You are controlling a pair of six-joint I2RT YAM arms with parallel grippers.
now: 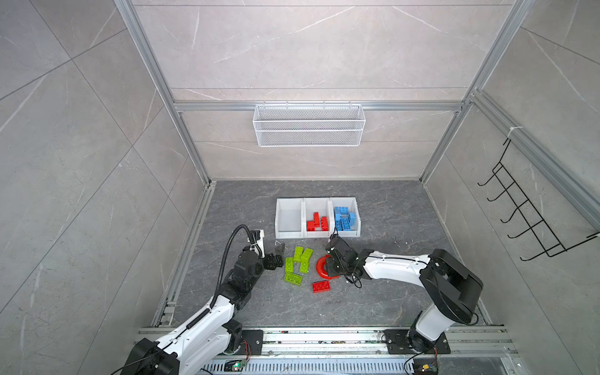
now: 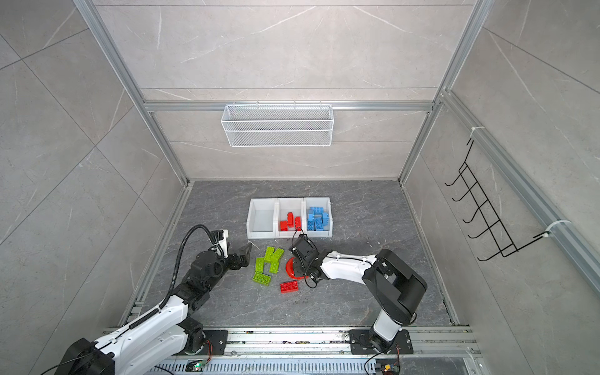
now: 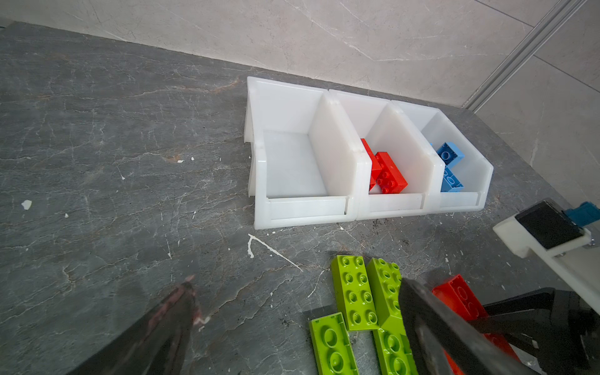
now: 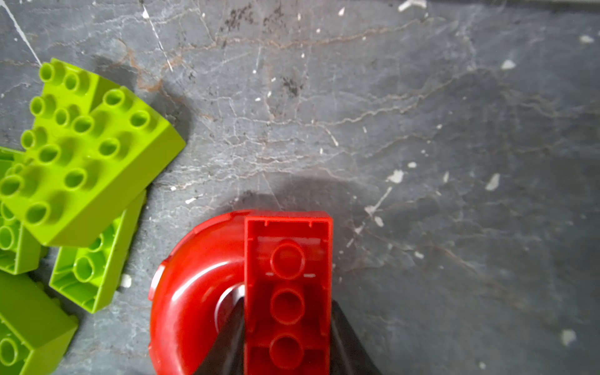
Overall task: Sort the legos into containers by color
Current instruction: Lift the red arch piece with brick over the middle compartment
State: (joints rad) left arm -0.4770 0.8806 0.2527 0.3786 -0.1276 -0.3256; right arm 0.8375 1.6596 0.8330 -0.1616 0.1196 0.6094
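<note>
while the right gripper (image 4: 287,311) clamps the red arch piece (image 1: 319,268), lower centre in a top view, the left gripper (image 1: 278,256) gapes wide beside green bricks (image 1: 298,259).

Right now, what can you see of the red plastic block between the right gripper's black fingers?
The red plastic block is glossy, long and rectangular. Its hollow underside, with three round tubes, faces the wrist camera. The right gripper has one black finger against each long side. A curved red piece adjoins it; whether they are joined, I cannot tell.
</note>
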